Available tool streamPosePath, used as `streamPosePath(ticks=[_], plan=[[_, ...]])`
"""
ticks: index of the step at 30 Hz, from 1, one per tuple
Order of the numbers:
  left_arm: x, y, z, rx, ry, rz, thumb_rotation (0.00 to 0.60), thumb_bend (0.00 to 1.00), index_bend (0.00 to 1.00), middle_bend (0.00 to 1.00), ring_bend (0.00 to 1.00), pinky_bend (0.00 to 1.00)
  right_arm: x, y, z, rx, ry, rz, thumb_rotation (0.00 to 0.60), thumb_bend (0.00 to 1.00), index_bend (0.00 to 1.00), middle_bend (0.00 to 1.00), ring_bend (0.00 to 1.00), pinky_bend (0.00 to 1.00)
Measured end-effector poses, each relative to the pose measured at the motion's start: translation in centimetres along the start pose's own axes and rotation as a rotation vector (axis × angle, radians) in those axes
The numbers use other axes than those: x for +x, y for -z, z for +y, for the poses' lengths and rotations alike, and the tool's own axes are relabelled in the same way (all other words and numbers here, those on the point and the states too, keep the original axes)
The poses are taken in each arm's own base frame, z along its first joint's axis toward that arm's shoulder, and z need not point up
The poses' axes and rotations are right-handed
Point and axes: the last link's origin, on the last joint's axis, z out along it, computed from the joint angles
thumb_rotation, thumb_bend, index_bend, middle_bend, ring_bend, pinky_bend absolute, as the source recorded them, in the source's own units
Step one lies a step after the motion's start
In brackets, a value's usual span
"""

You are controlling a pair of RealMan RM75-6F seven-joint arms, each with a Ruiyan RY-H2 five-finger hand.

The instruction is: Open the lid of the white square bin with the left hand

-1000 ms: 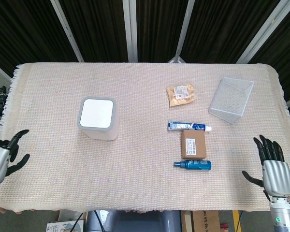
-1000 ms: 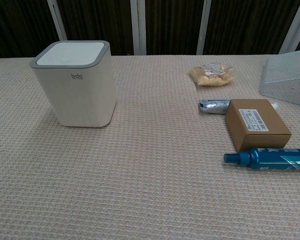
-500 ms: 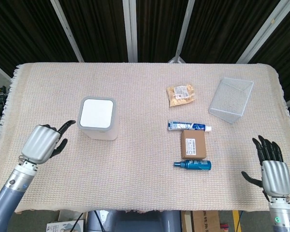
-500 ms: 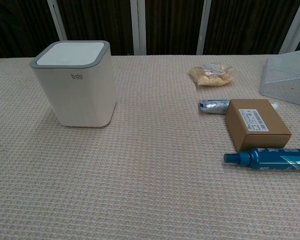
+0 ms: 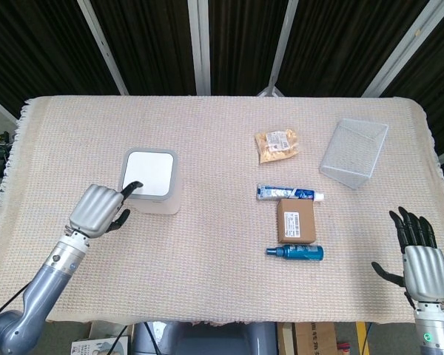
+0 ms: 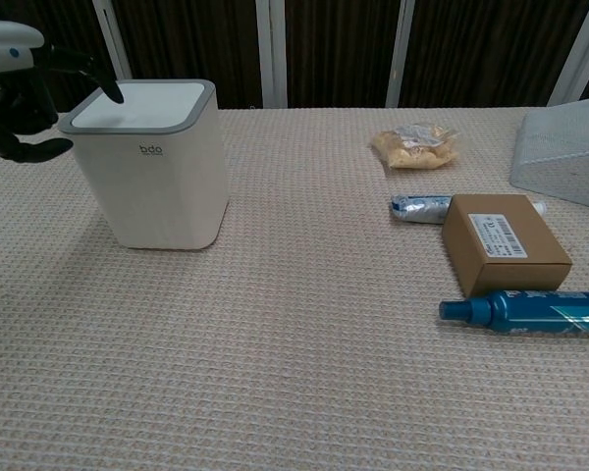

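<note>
Standing upright on the left half of the table (image 5: 207, 133): white square bin (image 6: 157, 177), grey-rimmed lid (image 5: 147, 173) closed and flat; left hand (image 5: 98, 209) beside its near-left corner, one fingertip extended onto the lid's edge, other fingers curled, holding nothing; contact likely but not certain. Advice: press squarely down on the lid, judged a push-release type, keeping force vertical so the light bin does not tip or slide. Room: open cloth on every side of the bin; snack packet (image 5: 276, 143), tube (image 5: 290, 194), brown box (image 5: 296, 220), blue bottle (image 5: 295, 252) and wire basket (image 5: 354, 152) well apart to the right; right hand (image 5: 419, 257) spread, idle at the near-right edge.
</note>
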Motion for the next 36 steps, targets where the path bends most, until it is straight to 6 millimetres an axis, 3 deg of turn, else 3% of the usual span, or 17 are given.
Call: streamPosePath(ticks=[14,23,28,32,36], plan=[[-1.5,-0.7,0.5,0.006,-0.022,-0.066,0.6,0.6,0.23,0.9,0.78,0.71,0.3,0.1,0.1,-0.002,-0.007,0.013,0.6,0.14,0.1,0.0,0.04,0.03],[0.0,0.0,1.2,-0.017,-0.023,-0.023,0.6,0.57,0.23,0.88,0.76,0.71,0.3,0.1,0.2,-0.01,-0.01,0.01,0.6,0.14,0.1,0.0,0.04,0.03],[2.0,1.0,1.2,-0.005,-0.005,0.078,0.6,0.42,0.21,0.7,0.65,0.69,0.2,0.1,0.1,-0.008,-0.007,0.006,0.6,0.14,0.1,0.0,0.04,0.03],[3.6,2.7,0.8,0.035,0.002,0.173,0.6,0.27,0.2,0.47,0.4,0.54,0.2,0.1,0.1,-0.01,-0.005,0.003,0.6,0.14,0.1,0.0,0.04,0.03],[4.2,6.4,-0.4,0.122,-0.023,0.226,0.6,0.2,0.2,0.31,0.26,0.38,0.1,0.1,0.1,-0.006,-0.001,-0.003,0.6,0.14,0.1,0.0,0.04,0.03]])
